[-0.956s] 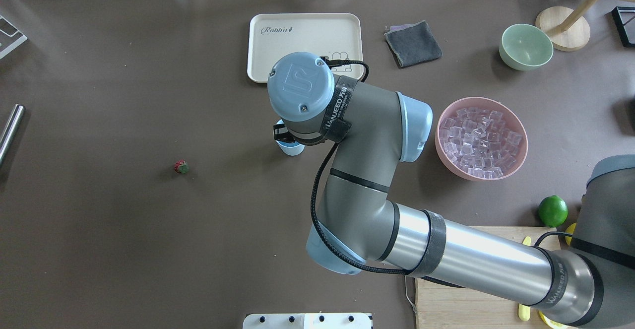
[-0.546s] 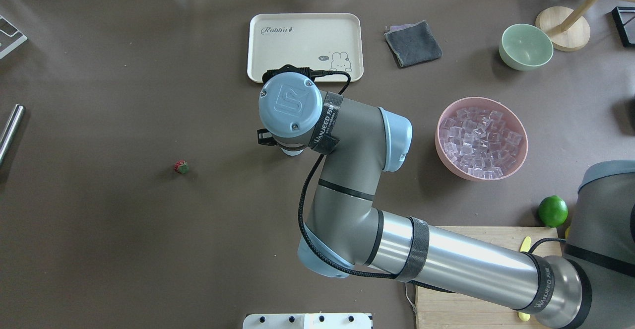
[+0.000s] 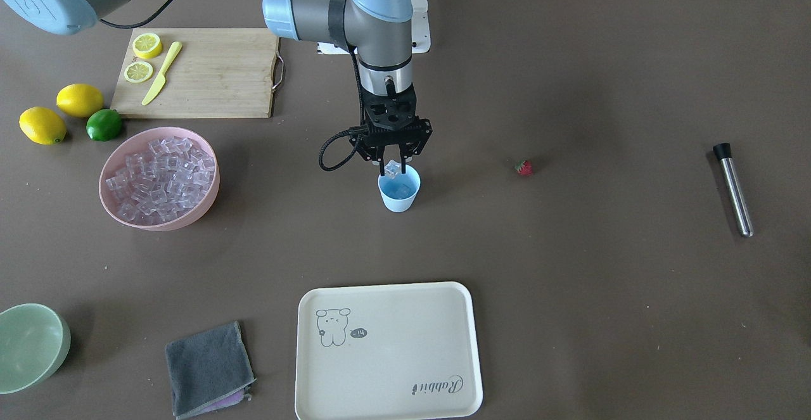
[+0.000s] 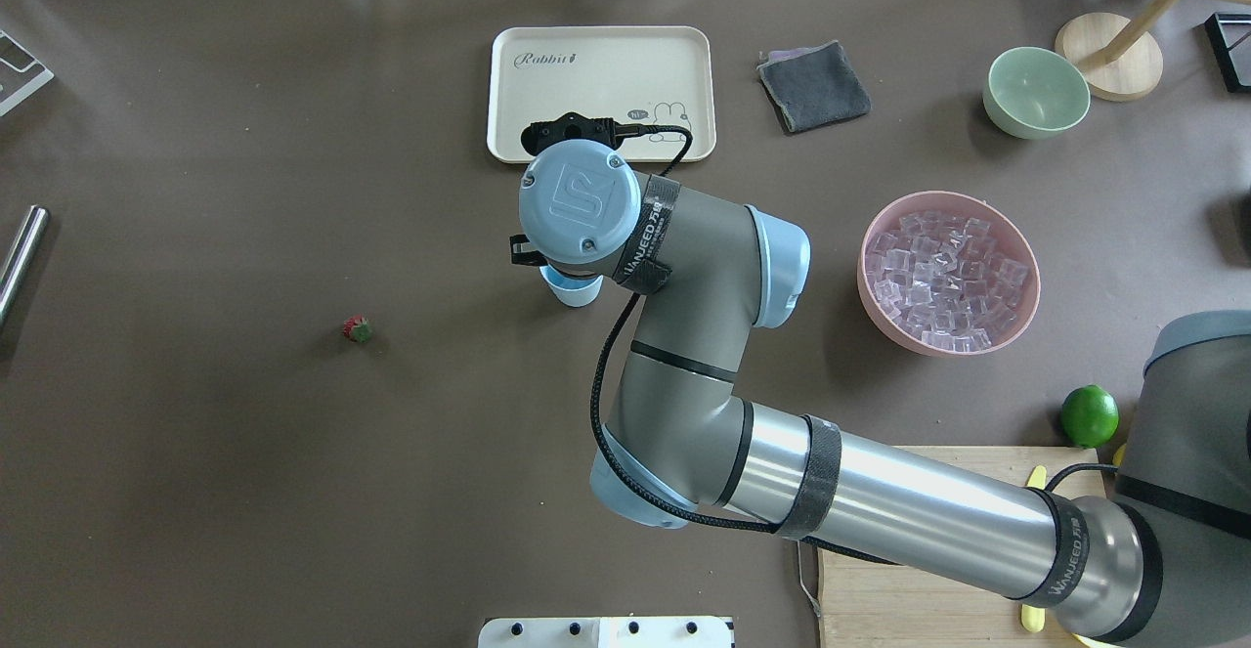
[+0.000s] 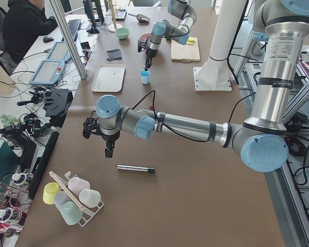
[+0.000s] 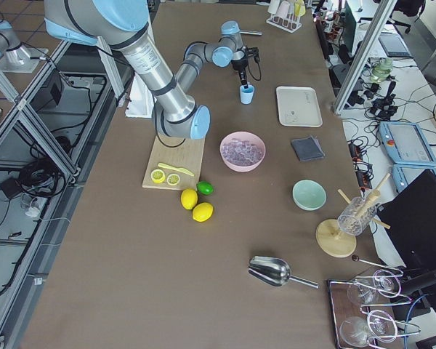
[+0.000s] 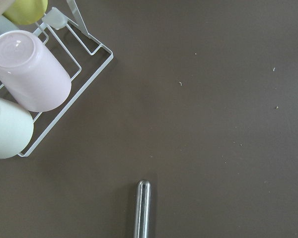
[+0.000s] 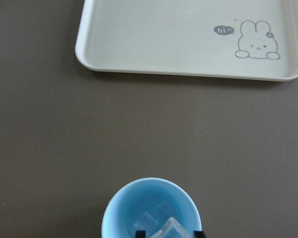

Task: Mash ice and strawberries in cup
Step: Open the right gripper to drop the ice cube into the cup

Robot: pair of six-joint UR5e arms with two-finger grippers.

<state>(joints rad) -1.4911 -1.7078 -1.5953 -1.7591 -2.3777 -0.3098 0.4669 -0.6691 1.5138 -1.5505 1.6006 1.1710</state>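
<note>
Nearest the front-facing camera, a cream tray (image 3: 443,344) is seen lying flat. A grey cloth (image 3: 209,369) is beside it, and a pale green bowl (image 3: 31,344) is cut off by the view's edge.

Further in, at mid-table, the light-blue cup (image 3: 399,199) is found upright on the brown table (image 3: 570,268). Right above its mouth the right gripper (image 3: 393,164) is held pointing down at a slight tilt. A clear ice cube (image 8: 170,229) is pinched in its jaws at the level of the rim. Inside the cup, a couple of other cubes (image 8: 148,220) can be made out at the bottom.

The strawberry (image 3: 523,167) is spotted on the bare table, well apart from the cup, on the side toward the robot's left. Further out that way, a metal rod (image 3: 735,192) with a black cap is laid flat.

On the cup's other side, a pink bowl (image 3: 214,185) is piled with ice (image 3: 158,176). Behind it, a lime (image 3: 104,125) and two lemons (image 3: 80,100) are grouped together. They are just beside a wooden cutting board (image 3: 215,78), on which two lemon halves (image 3: 147,45) and a yellow knife (image 3: 161,73) are set.

The left gripper (image 5: 109,150) is caught only in the side view, hung above the table near the rod, with pastel tumblers (image 7: 32,69) close by. Whether its jaws are spread or pressed together cannot be told.
</note>
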